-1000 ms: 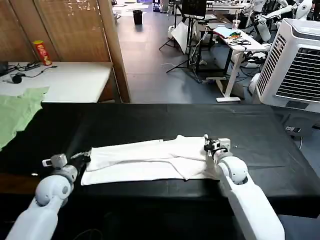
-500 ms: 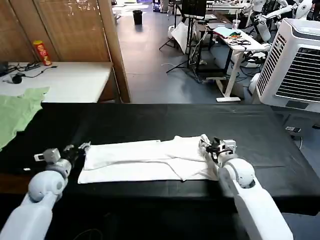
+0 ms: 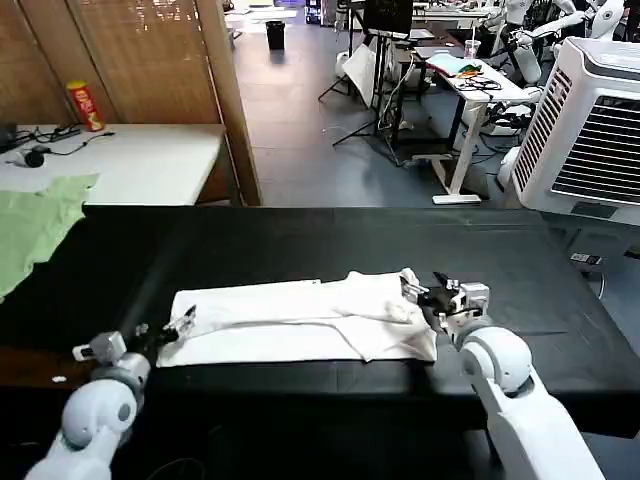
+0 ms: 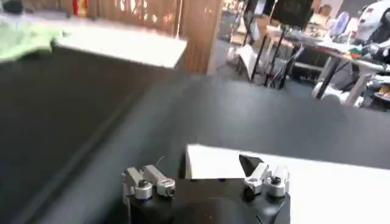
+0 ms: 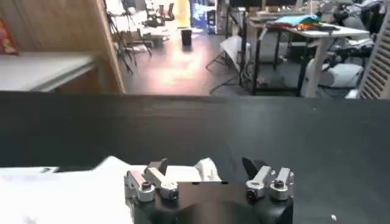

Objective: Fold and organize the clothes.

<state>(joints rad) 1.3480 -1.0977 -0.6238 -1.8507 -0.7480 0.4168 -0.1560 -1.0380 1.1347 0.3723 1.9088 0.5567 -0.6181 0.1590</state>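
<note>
T-shirt [image 3: 300, 320] laid flat mid-worktop [image 3: 300, 245], long fold; left gripper [image 3: 180, 322] at 9 o'clock, right gripper [image 3: 425, 293] at 3, jaws wide, unloaded — ends positioned for next fold, judged.

Both arms glossy white, rounded shells, ball-like wrist joints. Left gripper [image 3: 178, 324] and right gripper [image 3: 416, 291] had black bodies, silver metal finger mounts with dark screw heads, black fingertips. Wrist views showed black rounded housing below paired silver brackets.
</note>
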